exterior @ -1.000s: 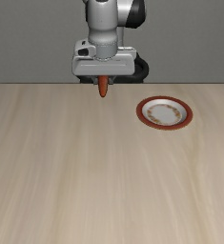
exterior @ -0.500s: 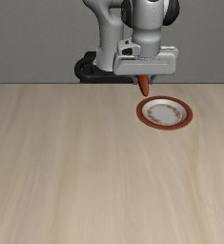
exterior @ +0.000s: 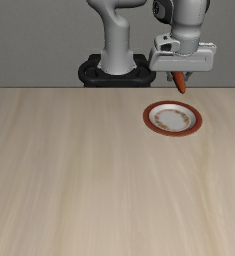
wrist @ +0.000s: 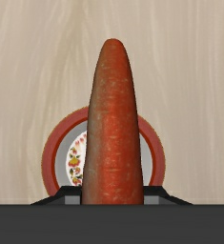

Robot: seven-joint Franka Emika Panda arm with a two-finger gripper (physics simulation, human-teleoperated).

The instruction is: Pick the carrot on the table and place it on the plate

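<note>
An orange carrot (exterior: 180,83) hangs point down from my gripper (exterior: 180,76), which is shut on its thick end, up in the air. A white plate with a red rim (exterior: 173,119) lies on the wooden table just below and slightly toward the exterior view's left of the carrot. In the wrist view the carrot (wrist: 116,124) stands straight out from the hand, and the plate (wrist: 62,145) lies behind it on the table, its flower-patterned face partly covered by the carrot.
The light wooden table (exterior: 79,180) stretches wide around the plate. The robot's black base (exterior: 111,72) stands at the table's far edge, toward the exterior view's left of my hand.
My arm has carried the carrot toward the exterior view's right, from over the bare table to above the plate. The plate has not moved.
</note>
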